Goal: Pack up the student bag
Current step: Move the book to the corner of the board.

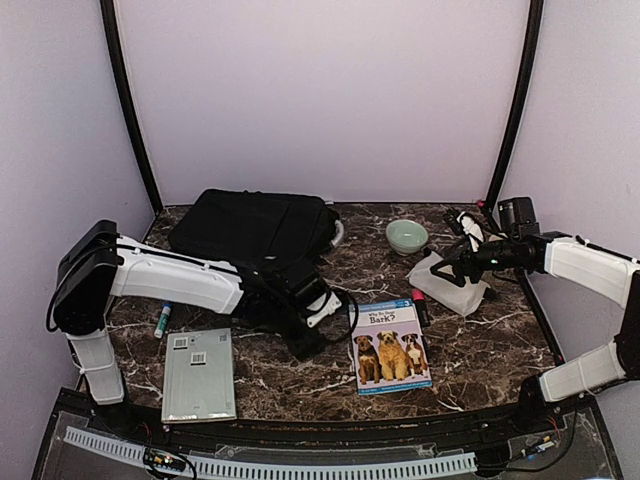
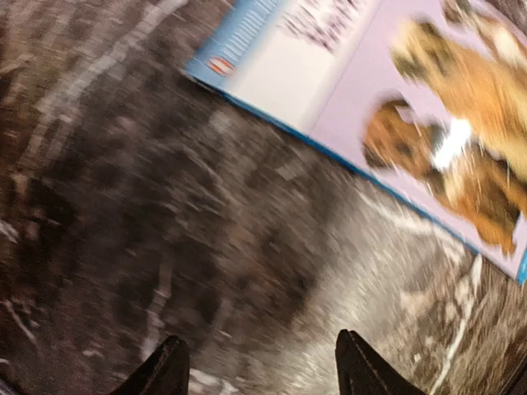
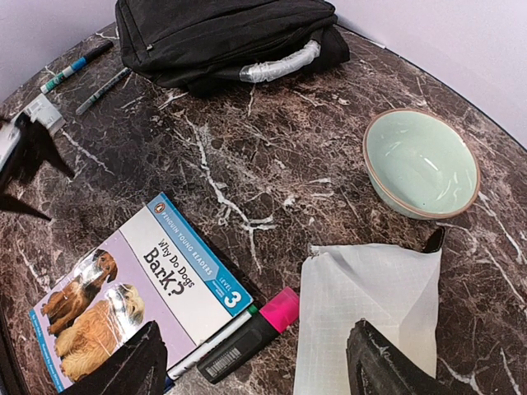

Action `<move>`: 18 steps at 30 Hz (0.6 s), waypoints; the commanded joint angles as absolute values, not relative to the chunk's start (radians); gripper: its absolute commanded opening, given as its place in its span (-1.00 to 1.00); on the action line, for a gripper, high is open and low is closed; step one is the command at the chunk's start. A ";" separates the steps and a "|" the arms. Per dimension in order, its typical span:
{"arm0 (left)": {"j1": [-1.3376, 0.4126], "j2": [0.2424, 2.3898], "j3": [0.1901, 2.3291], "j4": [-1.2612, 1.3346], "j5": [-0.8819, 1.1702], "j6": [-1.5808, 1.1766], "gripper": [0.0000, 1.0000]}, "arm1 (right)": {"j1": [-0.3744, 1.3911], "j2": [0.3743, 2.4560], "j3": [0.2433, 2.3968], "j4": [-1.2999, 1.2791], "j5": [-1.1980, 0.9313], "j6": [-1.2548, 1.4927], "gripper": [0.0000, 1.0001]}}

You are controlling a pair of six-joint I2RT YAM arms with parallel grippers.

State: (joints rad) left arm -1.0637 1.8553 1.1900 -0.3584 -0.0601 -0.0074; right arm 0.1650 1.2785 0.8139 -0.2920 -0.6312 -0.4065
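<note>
The student bag (image 1: pixel 255 225) is a black backpack lying flat at the back left of the marble table; in the right wrist view the student bag (image 3: pixel 222 33) shows a grey looped handle. My left gripper (image 1: pixel 303 340) hangs open in front of the bag, just left of the dog book (image 1: pixel 392 345). The left wrist view is blurred: my left gripper (image 2: pixel 259 366) holds nothing over bare marble, with the book (image 2: pixel 395 107) at upper right. My right gripper (image 1: pixel 462 268) is open above the white pouch (image 1: pixel 447 282). In its own view the right gripper (image 3: pixel 255 362) straddles a pink-capped highlighter (image 3: pixel 247 337) and the pouch (image 3: pixel 370 313).
A pale green bowl (image 1: pixel 407 236) stands behind the pouch. A silver-grey flat notebook (image 1: pixel 198 373) lies at the front left, with a teal marker (image 1: pixel 163 320) beside it. Two pens (image 3: pixel 74 66) lie near the bag. Black poles and lilac walls enclose the table.
</note>
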 commanded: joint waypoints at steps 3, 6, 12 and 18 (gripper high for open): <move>-0.929 1.871 1.448 -0.439 -0.199 -0.231 0.30 | 0.170 1.261 0.811 -0.263 -0.630 -0.400 0.49; -0.889 1.910 1.584 -0.459 -0.268 -0.254 0.41 | 0.170 1.260 0.810 -0.262 -0.623 -0.402 0.49; -0.792 2.165 2.025 -0.647 -0.336 -0.182 0.54 | 0.170 1.261 0.810 -0.262 -0.631 -0.399 0.49; -0.736 2.361 2.304 -0.724 -0.384 -0.099 0.64 | 0.170 1.252 0.801 -0.259 -0.617 -0.405 0.49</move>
State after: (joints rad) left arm -0.7647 2.2921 2.2131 -0.5961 -0.3210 -0.1608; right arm 0.1650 1.2739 0.8124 -0.2909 -0.6281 -0.4065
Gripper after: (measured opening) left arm 0.804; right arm 0.747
